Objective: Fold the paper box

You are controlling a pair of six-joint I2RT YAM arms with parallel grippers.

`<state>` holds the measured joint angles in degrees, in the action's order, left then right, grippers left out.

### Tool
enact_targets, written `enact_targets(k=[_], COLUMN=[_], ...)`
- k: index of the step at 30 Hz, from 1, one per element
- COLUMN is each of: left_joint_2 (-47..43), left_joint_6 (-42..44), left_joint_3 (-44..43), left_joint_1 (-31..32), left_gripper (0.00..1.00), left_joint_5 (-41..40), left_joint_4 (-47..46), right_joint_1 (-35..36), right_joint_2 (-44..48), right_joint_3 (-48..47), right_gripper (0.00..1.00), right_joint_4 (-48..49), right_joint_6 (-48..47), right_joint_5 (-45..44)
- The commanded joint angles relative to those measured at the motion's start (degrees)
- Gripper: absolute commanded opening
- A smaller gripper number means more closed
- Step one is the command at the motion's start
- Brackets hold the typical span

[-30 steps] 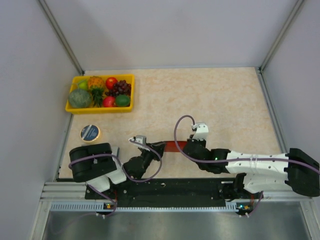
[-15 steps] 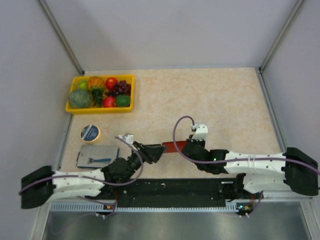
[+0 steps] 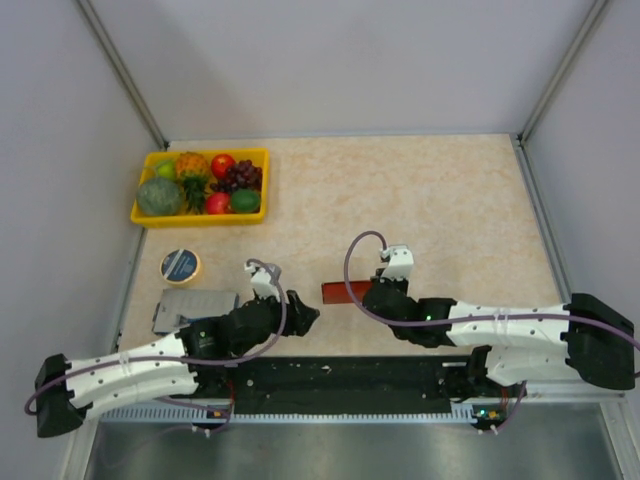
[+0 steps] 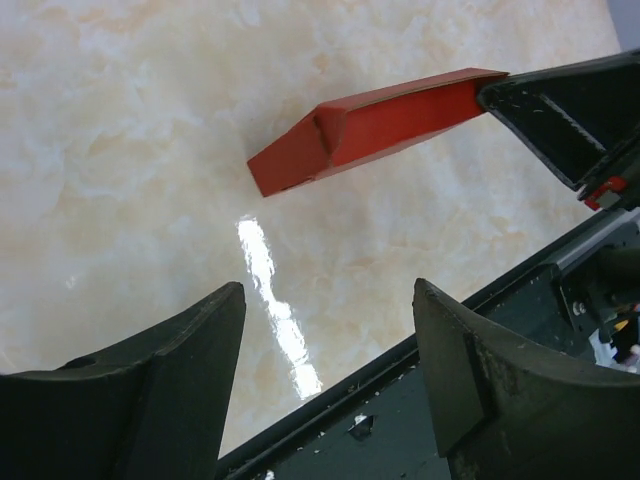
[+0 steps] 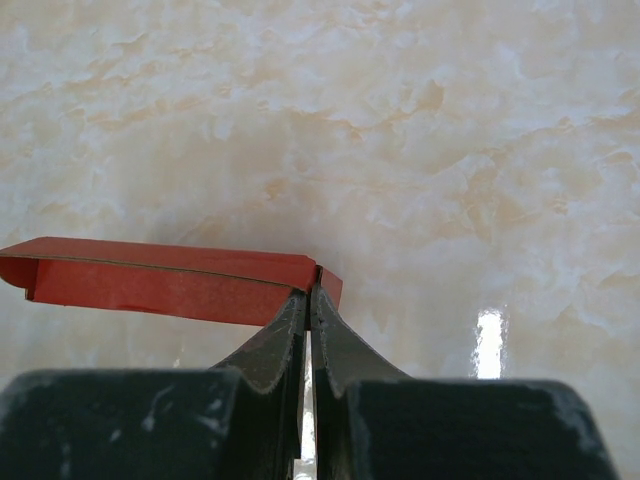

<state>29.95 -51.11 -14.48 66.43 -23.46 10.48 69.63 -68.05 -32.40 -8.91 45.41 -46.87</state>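
The right gripper (image 5: 310, 292) is pinching shut on one end of the single thin bright red cardboard paper box (image 5: 150, 280) near the front of the beige marbled table (image 3: 450, 200), while the left gripper (image 4: 328, 298) is gaping wide beside it, empty.

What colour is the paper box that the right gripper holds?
The paper box is plain bright red; the left wrist view shows it best.

Folded red paper box (image 4: 370, 130) upper centre, right end in right gripper (image 4: 492, 93) upper right, left gripper (image 4: 328, 300) spread empty below, marbled table (image 4: 120, 150)
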Motion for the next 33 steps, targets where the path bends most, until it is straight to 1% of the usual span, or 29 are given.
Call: enact_targets(k=[1,2,3,4,6,7,8,9,10,11,12,13,15,16,17,19,22,24,26,30,33], left_joint_2=[6.1,8.1,9.0,10.3,11.3,12.9,14.2,15.6,18.5,20.1,21.7,24.9,27.8,30.4,31.6,34.8,37.0,38.6,39.2,38.5,39.8], left_joint_6=[20.0,27.0,31.1,39.3,47.6,53.4,57.4,61.3,66.5,69.1,71.5,74.1,75.8,77.3,77.8,80.2,82.5,83.3,84.8,84.7,84.9], left_joint_3=[-9.0,-9.8,-10.6,-10.7,-11.0,-10.7,-9.7,-8.3,-7.6,-6.8,-5.9,-6.3,-7.6,-8.1,-9.0,-11.2,-11.0,-11.5,-10.7,-11.4,-11.9], left_joint_1=[-0.3,-0.3,-0.3,-0.3,-0.3,-0.2,-0.3,-0.3,-0.3,-0.3,-0.3,-0.3,-0.9,-1.3,-1.6,-1.7,-2.1,-2.8,-2.8,-2.9,-3.2], left_gripper=[0.73,0.74,0.74,0.74,0.73,0.73,0.73,0.73,0.73,0.75,0.76,0.77,0.79,0.79,0.79,0.79,0.79,0.78,0.77,0.75,0.74], left_joint_5=[3.0,2.4,2.5,2.8,7.9,8.3,7.7,10.6,11.8,13.2,16.3,16.8,18.0,20.6,21.1,20.1,19.8,18.5,17.6,18.4,18.5], left_joint_4=[-2.8,-4.5,-6.3,-12.0,-16.3,-18.6,-25.8,-27.9,-29.6,-34.9,-36.2,-36.5,-37.0,-36.8,-36.2,-35.1,-38.4,-38.8,-41.1,-40.6,-40.0], right_joint_1=[0.5,0.4,0.3,0.2,0.0,-0.1,-0.2,-0.5,-0.7,-0.8,-1.1,-1.2,-1.2,-1.4,-1.6,-1.9,-2.1,-2.3,-2.3,-2.4,-2.5], right_joint_2=[-2.7,-3.0,-3.1,-3.1,-3.1,-2.8,-2.6,-2.6,-2.6,-2.6,-2.5,-2.5,-2.2,-1.9,-1.6,-1.1,-0.5,-0.2,-0.1,0.1,0.3], right_joint_3=[2.4,2.4,2.4,2.4,2.2,2.1,2.1,2.1,2.1,2.2,2.3,2.3,2.6,2.8,3.1,3.5,3.7,3.6,3.5,3.5,3.6], right_gripper=[0.0,0.0,0.0,0.0,0.0,0.0,0.0,0.0,0.0,0.0,0.0,0.0,0.0,0.0,0.0,0.0,0.0,0.0,0.0,0.0,0.0], right_joint_4=[-7.4,-7.4,-7.4,-7.4,-7.4,-7.3,-7.2,-6.9,-6.5,-6.4,-6.3,-6.0,-5.9,-5.9,-5.8,-5.7,-5.6,-5.7,-5.6,-5.8,-5.8], right_joint_6=[-1.4,-1.5,-1.8,-1.9,-2.3,-2.3,-2.3,-2.4,-2.6,-2.6,-2.8,-2.8,-2.9,-2.9,-2.9,-3.0,-3.4,-3.7,-3.8,-4.2,-4.0], right_joint_5=[10.7,10.9,11.0,11.4,11.8,12.0,12.2,12.5,13.0,13.1,13.4,13.9,14.3,14.5,14.8,15.1,15.3,15.4,15.5,15.6,15.7])
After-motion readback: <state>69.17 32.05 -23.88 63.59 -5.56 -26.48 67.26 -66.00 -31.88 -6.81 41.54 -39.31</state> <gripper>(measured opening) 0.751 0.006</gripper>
